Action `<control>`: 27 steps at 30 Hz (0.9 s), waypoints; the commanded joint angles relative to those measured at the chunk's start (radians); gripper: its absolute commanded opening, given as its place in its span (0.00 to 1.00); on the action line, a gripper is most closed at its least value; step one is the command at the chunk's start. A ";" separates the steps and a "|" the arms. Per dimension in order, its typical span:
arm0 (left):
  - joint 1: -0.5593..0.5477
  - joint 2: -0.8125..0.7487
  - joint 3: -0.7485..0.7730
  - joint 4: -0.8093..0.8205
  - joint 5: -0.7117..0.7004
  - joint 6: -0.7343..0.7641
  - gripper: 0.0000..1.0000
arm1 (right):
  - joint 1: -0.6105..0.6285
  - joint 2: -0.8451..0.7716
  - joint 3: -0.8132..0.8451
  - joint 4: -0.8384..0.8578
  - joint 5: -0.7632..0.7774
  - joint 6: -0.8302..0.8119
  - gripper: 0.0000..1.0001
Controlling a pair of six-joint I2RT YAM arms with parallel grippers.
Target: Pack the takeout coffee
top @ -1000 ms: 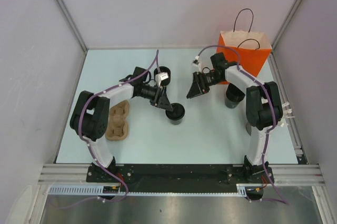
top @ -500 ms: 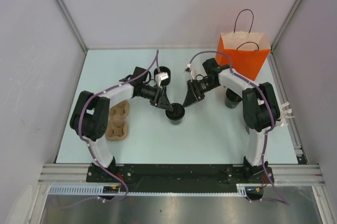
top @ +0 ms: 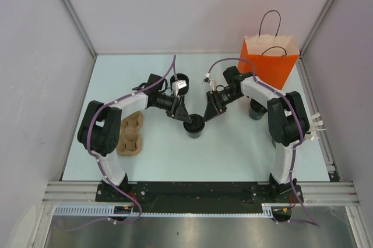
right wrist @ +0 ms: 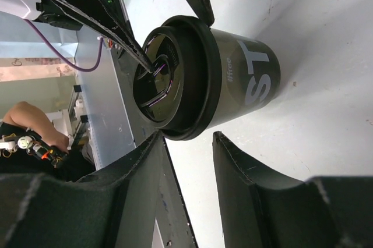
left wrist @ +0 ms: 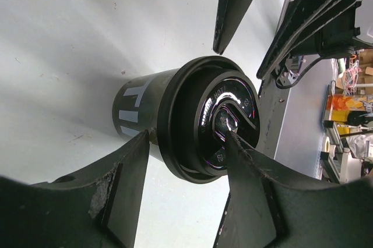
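The takeout coffee (top: 194,126), a black cup with a black lid, stands upright mid-table. My left gripper (top: 185,117) reaches it from the upper left and is shut on its rim. In the left wrist view (left wrist: 187,137) one fingertip (left wrist: 230,137) rests on the lid's centre and the other presses the cup wall under the rim. My right gripper (top: 208,110) hangs just right of the cup, open. In the right wrist view (right wrist: 186,136) its tips sit at the lid's edge, one on each side of the rim of the cup (right wrist: 204,79), with a small gap.
A second black cup (top: 179,78) stands behind my left arm, and a third (top: 257,110) sits beside my right arm. The orange paper bag (top: 271,64) stands open at the back right. A brown pulp tray (top: 129,133) lies at the left.
My right gripper has swung left from near the bag to the cup and narrowed a little. The left gripper and the cup have stayed put.
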 commanded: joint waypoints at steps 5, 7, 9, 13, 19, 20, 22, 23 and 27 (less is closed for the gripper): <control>-0.009 0.012 -0.001 -0.017 -0.130 0.049 0.58 | 0.021 -0.007 -0.028 0.031 0.031 0.018 0.41; -0.009 0.012 -0.004 -0.017 -0.131 0.048 0.58 | 0.023 -0.003 -0.031 0.035 0.034 0.018 0.40; -0.009 0.010 -0.006 -0.016 -0.134 0.048 0.58 | 0.024 0.000 -0.036 0.038 0.034 0.018 0.39; -0.011 0.009 -0.006 -0.019 -0.138 0.054 0.58 | 0.032 0.005 -0.042 0.048 0.057 0.025 0.35; -0.011 0.006 -0.010 -0.027 -0.162 0.068 0.58 | 0.039 0.011 -0.059 0.071 0.122 0.039 0.31; -0.011 0.004 -0.010 -0.030 -0.164 0.069 0.58 | 0.039 0.013 -0.063 0.074 0.132 0.042 0.30; -0.011 0.002 -0.012 -0.036 -0.174 0.077 0.58 | 0.043 0.014 -0.066 0.077 0.153 0.044 0.29; -0.011 0.001 -0.010 -0.039 -0.177 0.080 0.58 | 0.044 0.016 -0.068 0.078 0.162 0.044 0.28; -0.011 0.002 -0.012 -0.050 -0.191 0.094 0.58 | 0.052 0.032 -0.074 0.080 0.211 0.042 0.26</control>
